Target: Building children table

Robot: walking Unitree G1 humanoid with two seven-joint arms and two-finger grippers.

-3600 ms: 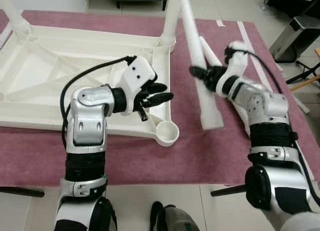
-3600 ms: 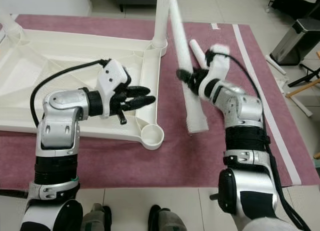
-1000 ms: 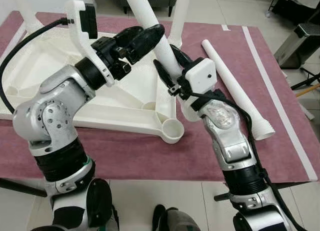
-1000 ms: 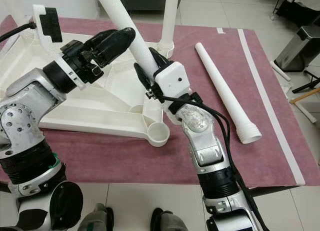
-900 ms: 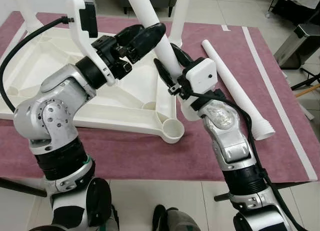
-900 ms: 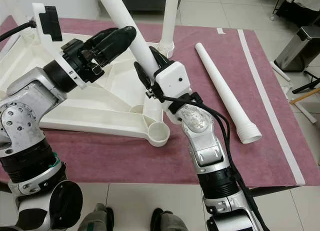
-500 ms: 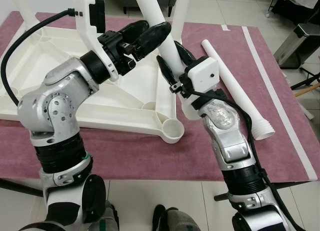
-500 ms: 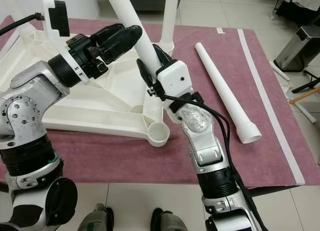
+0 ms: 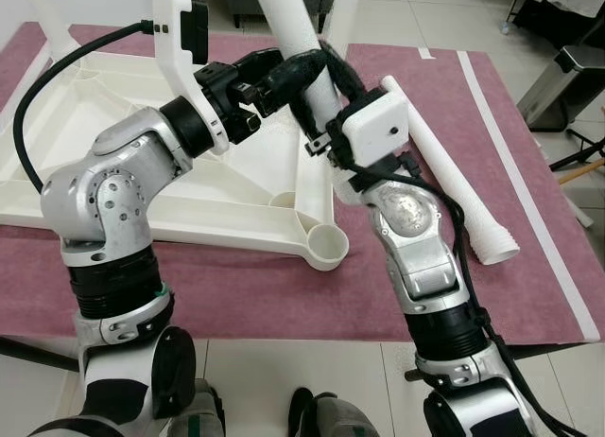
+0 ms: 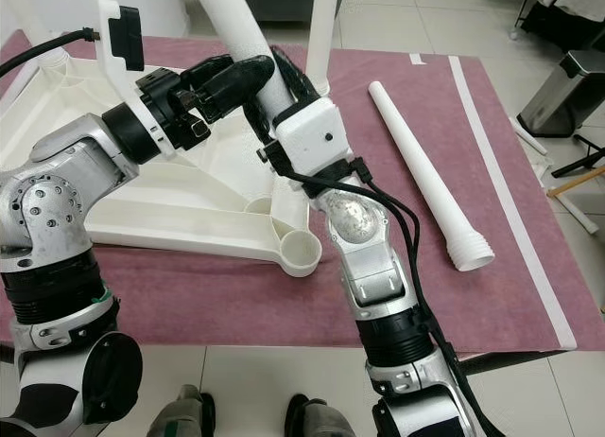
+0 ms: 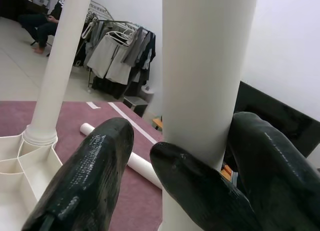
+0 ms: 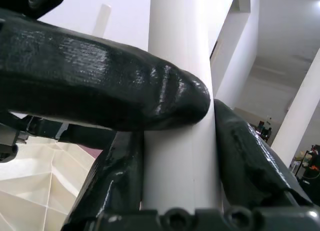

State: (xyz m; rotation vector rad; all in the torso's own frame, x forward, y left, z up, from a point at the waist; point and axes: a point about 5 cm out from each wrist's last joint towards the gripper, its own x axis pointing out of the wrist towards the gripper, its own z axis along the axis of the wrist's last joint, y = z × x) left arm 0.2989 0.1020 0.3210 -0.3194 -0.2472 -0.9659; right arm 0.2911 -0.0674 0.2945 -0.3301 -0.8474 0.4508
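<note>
Both my arms are raised over the upturned white table top (image 9: 113,163) on the purple mat. My right gripper (image 9: 317,78) pinches a tilted white table leg (image 10: 232,26), fingers pressed on its sides, and my left gripper is open at the same leg

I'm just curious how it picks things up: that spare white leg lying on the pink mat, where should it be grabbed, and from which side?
Probably mid-shaft, from straight above. The spare leg lies flat on the mat with bare mat either side, so jaws could straddle its round, even tube. The flared end near the robot is wider, hence harder to clasp.
</note>
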